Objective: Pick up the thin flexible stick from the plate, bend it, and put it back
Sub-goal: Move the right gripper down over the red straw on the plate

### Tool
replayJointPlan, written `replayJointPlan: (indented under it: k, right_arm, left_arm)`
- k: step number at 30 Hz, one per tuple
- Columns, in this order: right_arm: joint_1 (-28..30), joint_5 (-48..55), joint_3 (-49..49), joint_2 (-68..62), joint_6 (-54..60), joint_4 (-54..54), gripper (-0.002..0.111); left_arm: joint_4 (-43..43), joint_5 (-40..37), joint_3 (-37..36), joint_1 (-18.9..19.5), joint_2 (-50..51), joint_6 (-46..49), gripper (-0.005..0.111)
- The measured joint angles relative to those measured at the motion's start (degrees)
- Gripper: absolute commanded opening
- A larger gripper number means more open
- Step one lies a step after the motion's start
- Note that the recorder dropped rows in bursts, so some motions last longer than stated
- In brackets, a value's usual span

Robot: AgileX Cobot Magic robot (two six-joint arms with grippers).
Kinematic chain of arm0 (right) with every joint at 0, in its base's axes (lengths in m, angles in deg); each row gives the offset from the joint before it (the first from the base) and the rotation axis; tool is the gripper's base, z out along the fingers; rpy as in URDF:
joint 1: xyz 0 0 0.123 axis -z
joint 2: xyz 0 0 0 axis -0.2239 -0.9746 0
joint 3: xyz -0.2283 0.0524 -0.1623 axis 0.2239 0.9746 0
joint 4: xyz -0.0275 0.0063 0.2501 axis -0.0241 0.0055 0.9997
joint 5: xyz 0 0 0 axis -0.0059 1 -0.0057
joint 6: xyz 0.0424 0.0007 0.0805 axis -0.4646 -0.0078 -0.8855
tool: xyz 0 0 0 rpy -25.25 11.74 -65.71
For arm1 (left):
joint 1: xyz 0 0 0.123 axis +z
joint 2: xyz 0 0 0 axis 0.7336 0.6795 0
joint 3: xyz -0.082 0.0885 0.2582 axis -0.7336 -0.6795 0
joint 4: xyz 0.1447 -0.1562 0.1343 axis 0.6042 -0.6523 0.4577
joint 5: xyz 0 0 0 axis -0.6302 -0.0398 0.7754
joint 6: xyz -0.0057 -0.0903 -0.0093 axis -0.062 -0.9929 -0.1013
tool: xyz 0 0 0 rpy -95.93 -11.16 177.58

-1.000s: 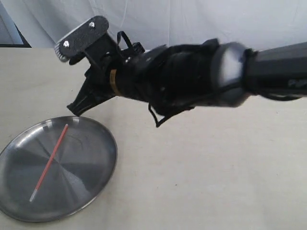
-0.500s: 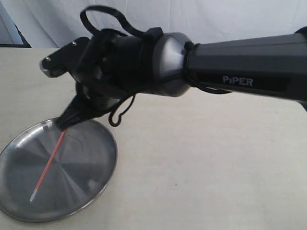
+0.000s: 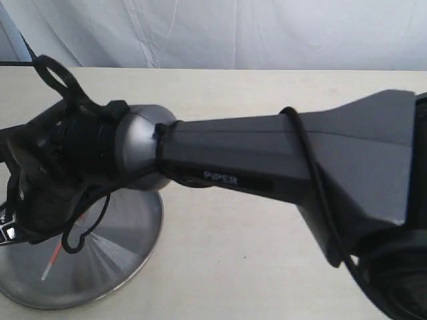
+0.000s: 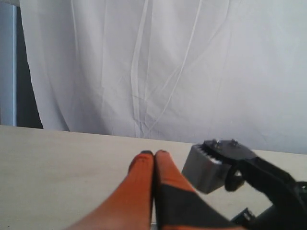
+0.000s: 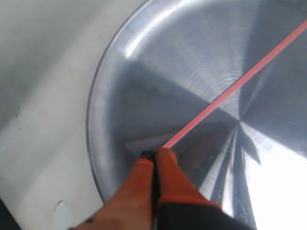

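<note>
White curtain (image 3: 267,33) at the back, beige table (image 3: 280,267) in front. The plate (image 3: 152,217) sits near-left on the table. The right arm (image 3: 267,167) reaches across the middle to it, and its wrist blocks most of the plate in the exterior view.

The thin flexible stick (image 5: 235,86) lies flat on the plate, running through its centre, pale end nearest the camera. The right claw (image 5: 154,152) is low over the plate with its fingers pinched together in the air. It isn't holding the stick.

Grabbing an end would make sense: it leaves the rest free for the other arm to bend.

The left claw (image 4: 154,154) is closed on nothing, held up off the table and facing the curtain, probably parked clear until the lift.

Risk: the thin stick slips out on the shiny metal.
</note>
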Motion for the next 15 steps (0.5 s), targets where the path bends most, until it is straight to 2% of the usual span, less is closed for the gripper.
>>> replayJointPlan:
  k: [6,11,13,15]
  right_arm:
    - [0.0,-4.6,-0.8,-2.5,-0.2,1.3,-0.001]
    - [0.0,-6.1,-0.8,-4.1,-0.2,-3.1,-0.001]
    - [0.0,-6.2,-0.8,-4.7,-0.2,-4.4,0.005]
    - [0.0,-6.2,-0.8,-5.6,-0.2,-5.0,0.016]
  left_arm:
    - [0.0,0.0,0.0,0.0,0.0,0.0,0.0]
    - [0.0,0.0,0.0,0.0,0.0,0.0,0.0]
    - [0.0,0.0,0.0,0.0,0.0,0.0,0.0]
    - [0.0,0.0,0.0,0.0,0.0,0.0,0.0]
